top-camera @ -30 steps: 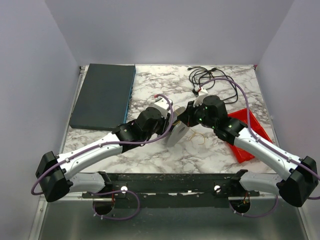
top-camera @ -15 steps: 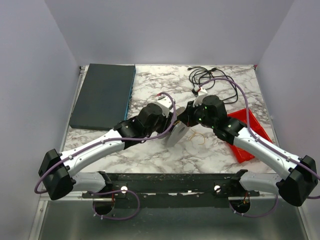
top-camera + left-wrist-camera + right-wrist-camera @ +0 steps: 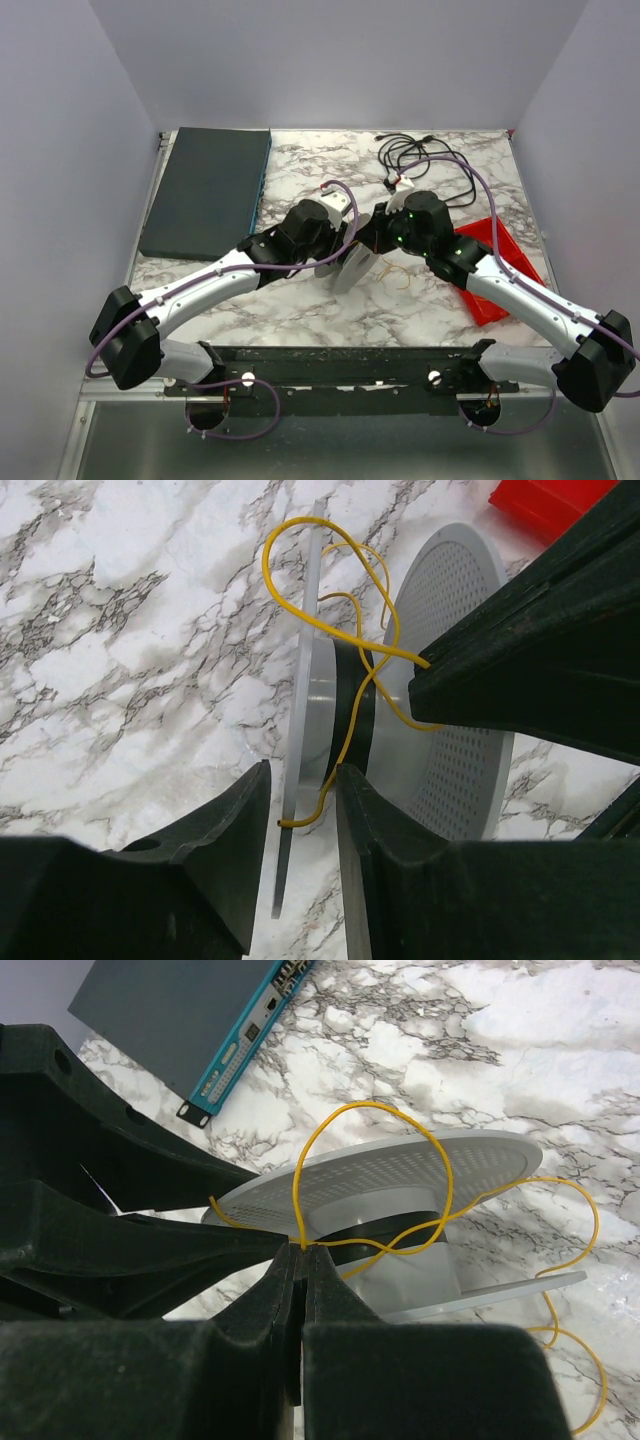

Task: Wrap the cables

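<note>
A grey spool [image 3: 352, 268] with perforated flanges stands on edge between the two grippers. The cables are a thin yellow wire [image 3: 266, 575] that loops loosely over the thin flange [image 3: 310, 630] and across the dark hub [image 3: 352, 695]. My left gripper [image 3: 303, 775] is open, its jaws standing either side of that flange's rim with the wire's free end between them, touching neither. My right gripper [image 3: 303, 1250] is shut on the yellow wire [image 3: 372, 1103] right beside the spool's upper flange [image 3: 400, 1175]. More wire trails in loops on the marble [image 3: 400, 277].
A dark flat box with a blue edge [image 3: 205, 190] lies at the back left. A black cord with plugs [image 3: 420, 155] is coiled at the back right. A red tray [image 3: 500, 270] sits under the right arm. Purple walls close in three sides.
My left arm has swung a little right and toward the back, bringing its wrist closer to the spool. The right arm, still pinching the wire, has not moved.
</note>
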`<move>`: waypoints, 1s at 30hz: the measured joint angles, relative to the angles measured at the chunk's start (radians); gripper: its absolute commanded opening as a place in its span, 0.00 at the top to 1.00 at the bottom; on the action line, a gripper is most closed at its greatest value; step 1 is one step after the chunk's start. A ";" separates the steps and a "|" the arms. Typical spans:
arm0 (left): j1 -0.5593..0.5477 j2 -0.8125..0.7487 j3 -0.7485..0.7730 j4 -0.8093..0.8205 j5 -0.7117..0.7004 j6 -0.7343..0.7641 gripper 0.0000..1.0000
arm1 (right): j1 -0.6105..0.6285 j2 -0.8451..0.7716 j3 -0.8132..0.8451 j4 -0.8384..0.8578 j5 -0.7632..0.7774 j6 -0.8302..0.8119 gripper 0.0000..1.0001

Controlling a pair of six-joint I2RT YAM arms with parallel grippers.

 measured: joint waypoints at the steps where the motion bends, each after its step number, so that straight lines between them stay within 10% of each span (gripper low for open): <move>1: 0.002 0.002 0.000 0.005 0.008 0.000 0.71 | 0.000 0.000 0.000 0.000 0.000 0.000 0.99; 8: 0.008 0.011 0.000 0.027 0.023 -0.002 1.00 | 0.000 0.006 0.000 0.008 0.003 0.000 0.99; 30: 0.005 -0.138 0.024 -0.111 -0.047 0.010 1.00 | -0.063 0.046 0.097 -0.100 0.410 0.008 0.93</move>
